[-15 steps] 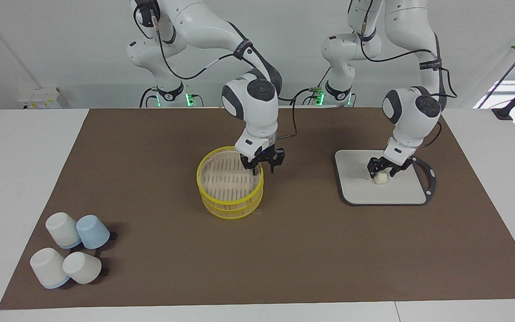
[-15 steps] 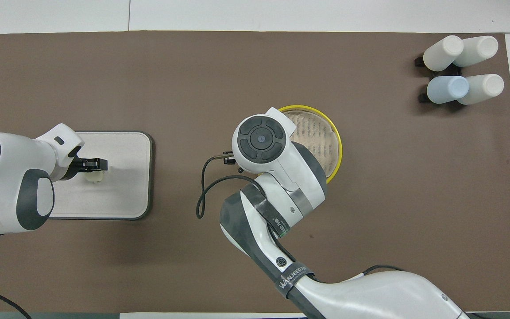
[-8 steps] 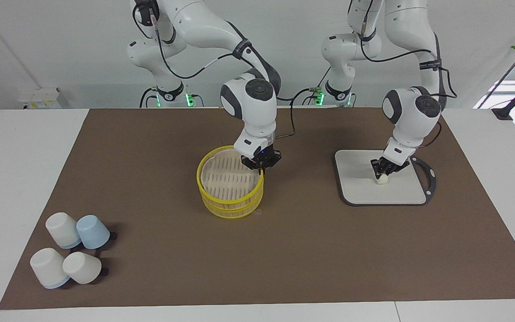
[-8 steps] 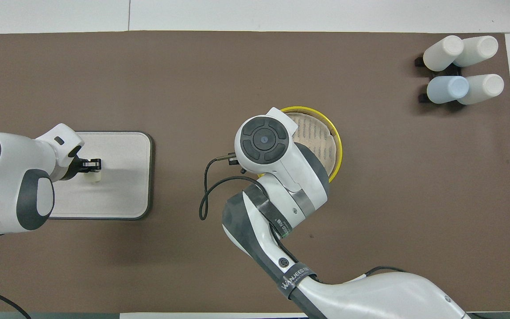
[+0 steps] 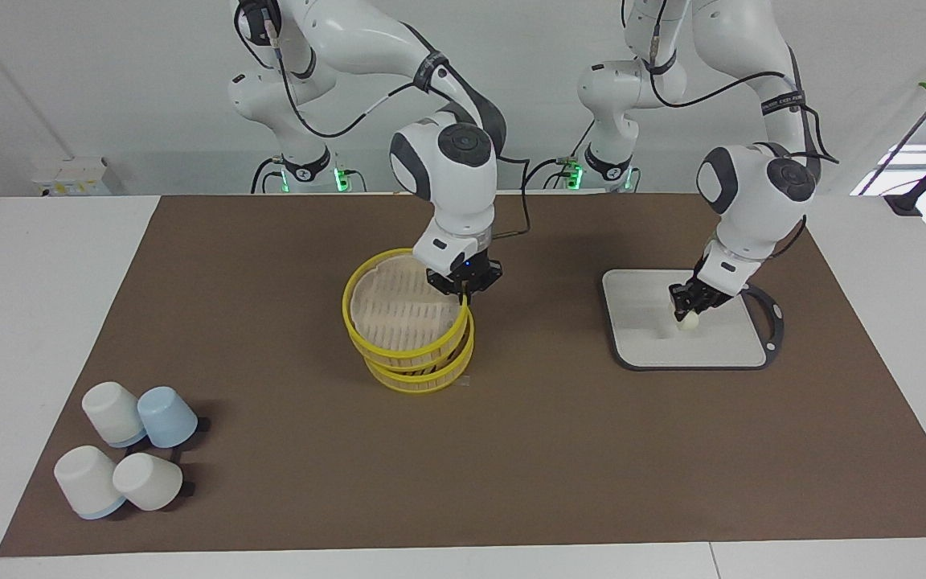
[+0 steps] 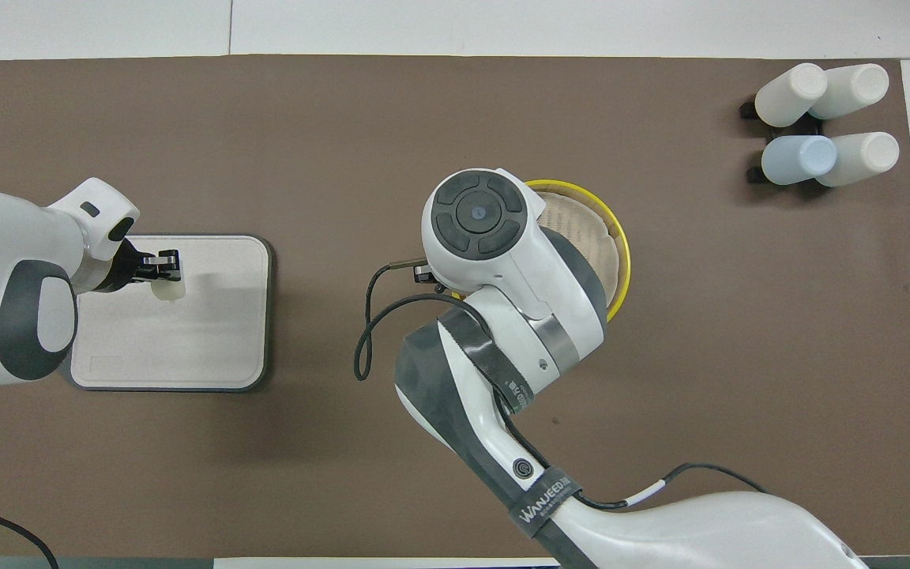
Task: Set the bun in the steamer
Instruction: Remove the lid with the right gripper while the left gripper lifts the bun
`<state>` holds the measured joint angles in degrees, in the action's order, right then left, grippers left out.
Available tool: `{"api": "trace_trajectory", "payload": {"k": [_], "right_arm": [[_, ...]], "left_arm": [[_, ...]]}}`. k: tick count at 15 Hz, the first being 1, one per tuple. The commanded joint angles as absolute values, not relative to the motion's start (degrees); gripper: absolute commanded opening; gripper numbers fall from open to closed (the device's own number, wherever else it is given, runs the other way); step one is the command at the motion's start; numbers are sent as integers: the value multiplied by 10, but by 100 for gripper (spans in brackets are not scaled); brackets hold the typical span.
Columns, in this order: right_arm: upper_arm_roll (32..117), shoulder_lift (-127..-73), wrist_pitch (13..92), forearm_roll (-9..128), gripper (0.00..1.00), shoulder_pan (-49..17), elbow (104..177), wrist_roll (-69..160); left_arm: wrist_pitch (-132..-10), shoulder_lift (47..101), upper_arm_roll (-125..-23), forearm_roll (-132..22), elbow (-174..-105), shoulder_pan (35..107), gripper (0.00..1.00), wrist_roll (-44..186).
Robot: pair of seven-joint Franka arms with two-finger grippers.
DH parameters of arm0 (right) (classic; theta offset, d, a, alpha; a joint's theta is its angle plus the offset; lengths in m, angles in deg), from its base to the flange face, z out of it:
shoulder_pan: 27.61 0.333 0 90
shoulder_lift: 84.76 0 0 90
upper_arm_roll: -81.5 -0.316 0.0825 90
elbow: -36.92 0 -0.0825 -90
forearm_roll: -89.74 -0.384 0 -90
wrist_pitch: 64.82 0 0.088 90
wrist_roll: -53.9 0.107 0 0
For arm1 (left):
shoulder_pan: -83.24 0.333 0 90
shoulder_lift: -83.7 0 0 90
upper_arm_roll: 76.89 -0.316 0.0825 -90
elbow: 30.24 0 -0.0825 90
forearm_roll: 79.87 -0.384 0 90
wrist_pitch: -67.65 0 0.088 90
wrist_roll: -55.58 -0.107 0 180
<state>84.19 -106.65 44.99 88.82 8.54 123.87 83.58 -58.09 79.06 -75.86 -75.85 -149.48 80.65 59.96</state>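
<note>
Steamer floor hidden beneath lifted lid, apparently.

Left hand up in the air, low over the table at the left arm's end, pointing down with a small tilt. Black fingers pulled close together, pinching something small at the tips. Left arm bent like an elbow, coming down from high up.

Right hand in the air near the middle of the table, pointing down. Fingers squeezed tight on a thin edge. In the overhead view, big round wrist covering the hand. Right arm reaching far out from its base, bent over the top.
</note>
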Motion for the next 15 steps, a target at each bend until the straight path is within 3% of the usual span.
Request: {"api": "trace_trajectory", "payload": {"k": [1, 8, 10, 14, 15], "right_arm": [[843, -1030, 385, 883, 0, 45, 1212, 772], [842, -950, 252, 874, 0, -145, 1235, 523], [842, -942, 240, 874, 0, -195, 1252, 458], [843, -917, 251, 874, 0, -263, 1311, 365], [843, -908, 263, 874, 0, -272, 1331, 361]], "left_arm": [[-523, 793, -763, -749, -1438, 771, 25, 657], [-503, 741, -763, -748, -1300, 587, 26, 908], [-515, 683, -763, -750, -1248, 523, 26, 979], [-539, 628, -764, -753, -1202, 452, 26, 1009], [-551, 579, -765, -757, -1175, 428, 26, 1020]]}}
